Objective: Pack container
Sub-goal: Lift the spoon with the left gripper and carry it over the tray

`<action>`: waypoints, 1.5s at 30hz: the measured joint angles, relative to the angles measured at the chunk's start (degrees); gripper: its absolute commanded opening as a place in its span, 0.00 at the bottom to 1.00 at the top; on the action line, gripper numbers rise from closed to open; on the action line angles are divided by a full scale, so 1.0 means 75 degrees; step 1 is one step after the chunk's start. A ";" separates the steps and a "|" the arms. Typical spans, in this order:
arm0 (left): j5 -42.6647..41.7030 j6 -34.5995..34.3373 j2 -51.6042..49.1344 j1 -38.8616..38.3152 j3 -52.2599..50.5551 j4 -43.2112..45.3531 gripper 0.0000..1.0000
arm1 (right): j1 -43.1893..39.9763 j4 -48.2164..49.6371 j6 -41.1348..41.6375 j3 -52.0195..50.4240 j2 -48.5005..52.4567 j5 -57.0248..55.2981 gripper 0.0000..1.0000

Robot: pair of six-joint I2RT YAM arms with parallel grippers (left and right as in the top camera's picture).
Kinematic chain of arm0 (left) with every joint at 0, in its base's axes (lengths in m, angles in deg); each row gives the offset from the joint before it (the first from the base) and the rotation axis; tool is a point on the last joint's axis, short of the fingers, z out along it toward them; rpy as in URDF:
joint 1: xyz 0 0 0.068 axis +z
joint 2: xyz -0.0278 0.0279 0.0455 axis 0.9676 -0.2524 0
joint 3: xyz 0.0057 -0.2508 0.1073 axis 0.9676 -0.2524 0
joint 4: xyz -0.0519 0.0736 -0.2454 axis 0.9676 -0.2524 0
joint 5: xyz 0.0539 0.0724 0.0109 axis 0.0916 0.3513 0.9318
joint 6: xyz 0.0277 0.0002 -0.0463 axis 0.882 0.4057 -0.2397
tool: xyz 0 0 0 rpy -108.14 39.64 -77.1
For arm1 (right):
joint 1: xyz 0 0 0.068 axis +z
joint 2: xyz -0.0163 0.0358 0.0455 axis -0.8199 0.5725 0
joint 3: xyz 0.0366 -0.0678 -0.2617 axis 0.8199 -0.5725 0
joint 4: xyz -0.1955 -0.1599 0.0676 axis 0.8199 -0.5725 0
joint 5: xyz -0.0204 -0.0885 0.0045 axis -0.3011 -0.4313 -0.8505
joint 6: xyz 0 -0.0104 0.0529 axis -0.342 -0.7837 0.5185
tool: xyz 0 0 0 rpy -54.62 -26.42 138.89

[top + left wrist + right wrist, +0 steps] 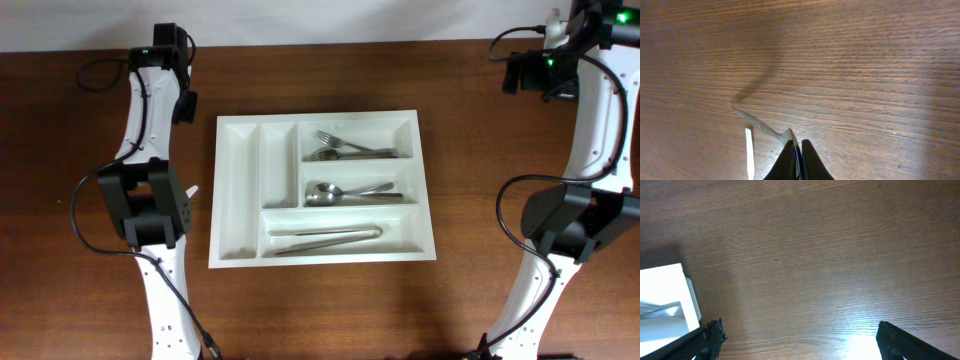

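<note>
The container [240,190], a white cutlery tray, lies in the middle of the table. Forks [345,151] fill its upper short compartment, spoons [345,192] the lower one, and tongs [325,238] the long front one. Its two narrow upright compartments are bare. My left gripper [799,146] hangs over bare wood left of the tray, shut on a thin metal utensil [760,125] that sticks out ahead and casts a shadow on the table. My right gripper [805,347] stands wide open over bare wood with nothing between its fingers. A corner of the container [670,287] shows at its left.
A thin white strip [749,152] shows just left of my left fingers; a small white tip [192,190] pokes out beside the left arm in the overhead view. Both arms [150,200] [580,225] flank the tray. Brown wood surrounds it.
</note>
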 measured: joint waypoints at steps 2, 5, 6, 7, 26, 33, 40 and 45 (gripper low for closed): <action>-0.0009 0.0000 0.0085 0.0000 0.0000 0.0000 0.02 | 0.0000 0.0000 0.0000 0.0000 0.0000 0.0000 0.99; -0.0009 0.0000 0.0154 0.0000 0.0003 0.0000 0.02 | 0.0000 0.0000 0.0000 0.0000 0.0000 0.0000 0.99; -0.0009 0.0003 0.0163 0.0000 0.0003 0.0000 0.02 | 0.0000 0.0000 0.0000 0.0000 0.0000 0.0000 0.99; -0.0009 0.0000 0.0172 0.0000 0.0003 0.0000 0.02 | 0.0000 0.0000 -0.0003 0.0000 0.0000 0.0000 0.99; -0.0131 0.0892 0.2171 -0.1285 0.0029 -0.0291 0.02 | 0.0000 0.0000 -0.0006 0.0000 0.0000 0.0000 0.99; -0.0670 0.2669 0.2734 -0.2503 0.0125 -0.1798 0.02 | 0.0000 0.0000 -0.0003 0.0000 0.0000 0.0000 0.99; -0.0898 0.3311 0.2731 -0.2824 0.0125 -0.2882 0.02 | 0.0000 0.0000 0.0000 0.0000 0.0000 0.0000 0.99; -0.1527 0.3430 0.2731 -0.2626 0.0122 -0.3378 0.02 | 0.0000 0.0000 -0.0003 0.0000 0.0000 0.0000 0.99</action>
